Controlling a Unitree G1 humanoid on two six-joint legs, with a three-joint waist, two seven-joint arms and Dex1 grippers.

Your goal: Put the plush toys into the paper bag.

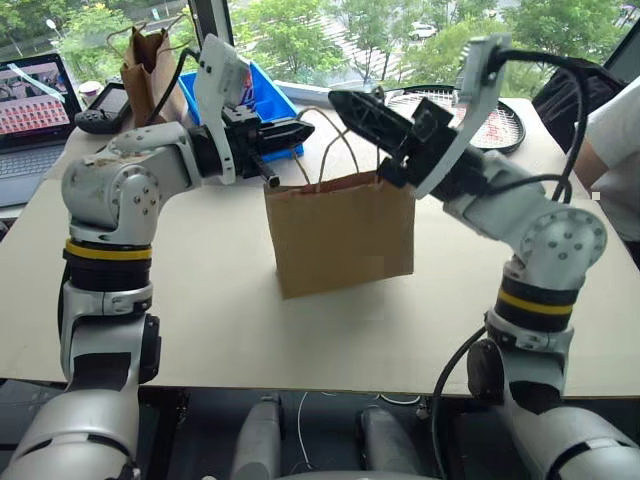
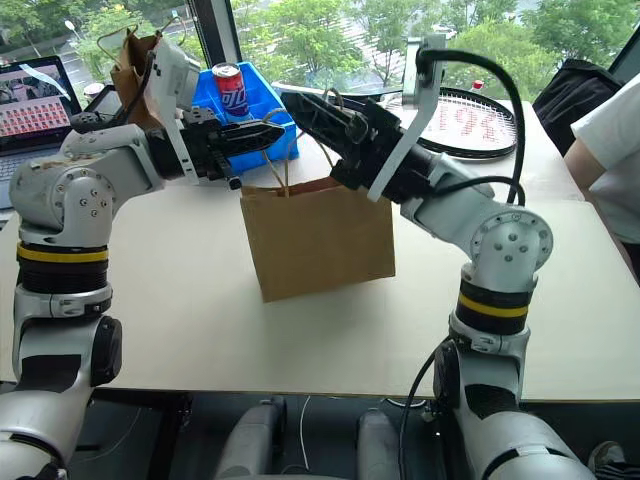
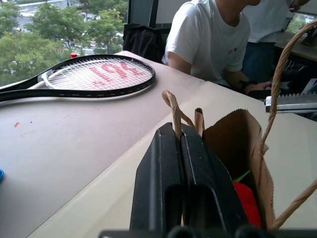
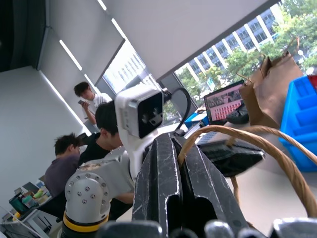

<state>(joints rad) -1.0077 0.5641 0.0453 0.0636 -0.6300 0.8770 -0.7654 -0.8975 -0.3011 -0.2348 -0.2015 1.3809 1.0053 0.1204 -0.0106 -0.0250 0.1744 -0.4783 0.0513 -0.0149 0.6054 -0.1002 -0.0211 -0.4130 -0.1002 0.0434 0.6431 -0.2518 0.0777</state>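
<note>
The paper bag stands upright in the middle of the table. My left gripper is level above the bag's left top corner, shut on one cord handle. From the right, my right gripper reaches over the bag's mouth and is shut on the other handle, which arches out from between its fingers. The left wrist view looks into the open bag, where the red plush toy lies with a sliver of the green one beside it.
A darker brown bag and a blue bin holding a red can stand at the back left. A laptop is at far left, a tennis racket at back right. A person sits at the right edge.
</note>
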